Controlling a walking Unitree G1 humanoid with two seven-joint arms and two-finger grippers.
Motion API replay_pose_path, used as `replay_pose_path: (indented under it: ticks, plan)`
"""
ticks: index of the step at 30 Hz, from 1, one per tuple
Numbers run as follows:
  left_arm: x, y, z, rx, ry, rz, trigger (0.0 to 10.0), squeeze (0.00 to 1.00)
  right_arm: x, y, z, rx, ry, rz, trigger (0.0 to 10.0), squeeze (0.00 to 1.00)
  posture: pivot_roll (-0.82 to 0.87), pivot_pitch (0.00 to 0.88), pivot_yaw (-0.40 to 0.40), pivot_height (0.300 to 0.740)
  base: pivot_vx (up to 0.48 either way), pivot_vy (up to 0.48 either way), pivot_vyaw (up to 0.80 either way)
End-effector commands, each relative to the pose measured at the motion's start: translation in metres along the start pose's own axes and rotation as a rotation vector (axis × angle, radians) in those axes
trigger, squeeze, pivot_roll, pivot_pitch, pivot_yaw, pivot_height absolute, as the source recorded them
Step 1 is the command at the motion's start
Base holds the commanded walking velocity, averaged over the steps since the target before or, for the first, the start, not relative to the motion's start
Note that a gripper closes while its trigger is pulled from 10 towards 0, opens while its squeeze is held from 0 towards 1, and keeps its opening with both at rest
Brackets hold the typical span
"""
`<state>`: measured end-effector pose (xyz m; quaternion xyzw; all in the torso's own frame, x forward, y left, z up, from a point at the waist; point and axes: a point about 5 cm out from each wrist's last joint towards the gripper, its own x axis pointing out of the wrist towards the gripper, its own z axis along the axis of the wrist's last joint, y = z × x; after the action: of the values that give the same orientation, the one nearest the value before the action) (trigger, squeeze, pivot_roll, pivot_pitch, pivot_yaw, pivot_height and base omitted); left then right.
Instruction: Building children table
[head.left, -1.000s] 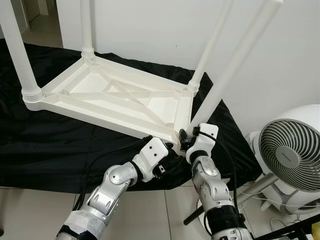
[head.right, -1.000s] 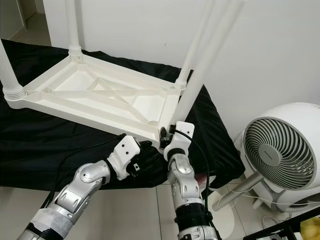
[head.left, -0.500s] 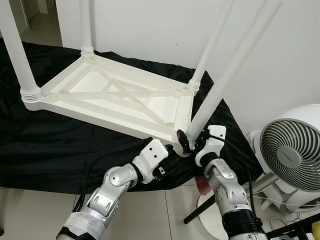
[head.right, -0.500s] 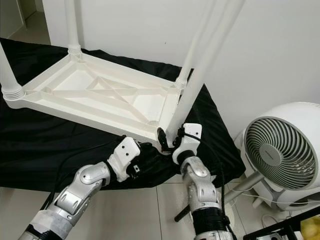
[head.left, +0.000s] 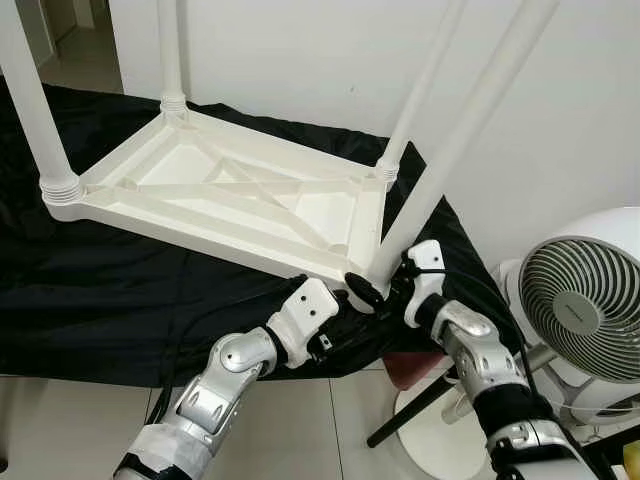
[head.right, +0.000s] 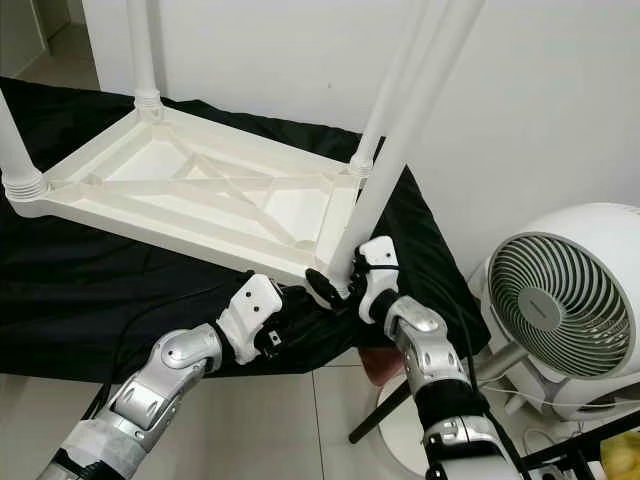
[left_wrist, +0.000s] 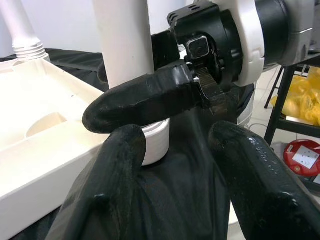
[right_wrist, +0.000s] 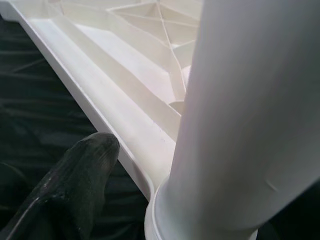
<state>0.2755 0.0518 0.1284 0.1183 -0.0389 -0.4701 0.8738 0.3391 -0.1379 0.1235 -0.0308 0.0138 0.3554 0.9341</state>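
The right gripper (head.left: 372, 289) is open around the foot of the near-right table leg (head.left: 455, 150), one black finger (left_wrist: 145, 100) reaching across the smooth white tube just above its ribbed collar. The left gripper (left_wrist: 175, 150) sits just beside it on the near side, its two fat rubbery fingers spread apart and holding nothing, hovering over the black cloth (head.left: 120, 290) under that corner.

The white plastic table top (head.left: 230, 200) lies upside down on the cloth, slanting from far left to near right, its underside ribbed with crossing struts. Three other round legs stand up from its corners: near-left (head.left: 35, 110), far-left (head.left: 168, 55) and far-right (head.left: 420, 95). The near-right leg leans away to the upper right against the pale wall. A white round fan (head.left: 580, 310) stands on the tiled floor to the right.
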Motion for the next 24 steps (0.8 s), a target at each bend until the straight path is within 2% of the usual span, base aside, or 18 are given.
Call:
replay_pose_path:
  ticks: [1,3,4,6,8,22,23,24]
  plan:
    - [0.003,-0.007,0.000,-0.009,0.004,-0.083,10.0,0.00,-0.002,-0.003,-0.005,-0.017,0.026,0.012,8.6,0.00,0.12,0.000,-0.180,0.740,0.000,0.000,0.00]
    - [0.003,-0.007,0.000,-0.012,0.005,-0.084,10.0,0.00,0.001,-0.003,-0.006,-0.020,0.034,0.019,8.6,0.00,0.12,0.000,-0.181,0.740,0.000,0.000,0.00]
    - [0.003,-0.007,0.000,-0.015,0.008,-0.087,10.0,0.00,0.004,-0.003,-0.008,-0.041,0.044,0.020,7.5,0.00,0.12,0.000,-0.183,0.740,0.000,0.000,0.00]
    - [0.003,-0.007,0.000,-0.015,0.008,-0.088,10.0,0.00,0.005,-0.003,-0.008,-0.050,0.046,0.023,7.5,0.00,0.12,0.000,-0.183,0.740,0.000,0.000,0.00]
    - [0.002,-0.008,0.000,-0.020,0.008,-0.093,10.0,0.00,0.007,-0.003,-0.008,-0.036,0.043,0.031,0.0,0.00,0.13,0.000,-0.184,0.740,0.000,0.000,0.00]
    - [0.001,-0.013,-0.001,-0.029,0.016,-0.117,10.0,0.00,-0.003,-0.007,-0.022,-0.012,0.061,-0.004,0.0,0.00,0.12,0.000,-0.180,0.740,0.000,0.000,0.00]
    - [0.001,-0.012,-0.001,-0.029,0.016,-0.118,10.0,0.00,-0.005,-0.009,-0.024,-0.002,0.062,-0.042,10.0,0.00,0.11,0.000,-0.178,0.740,0.000,0.000,0.00]
    - [0.001,-0.012,-0.001,-0.029,0.016,-0.118,10.0,0.00,-0.005,-0.009,-0.024,-0.002,0.062,-0.042,10.0,0.00,0.11,0.000,-0.178,0.740,0.000,0.000,0.00]
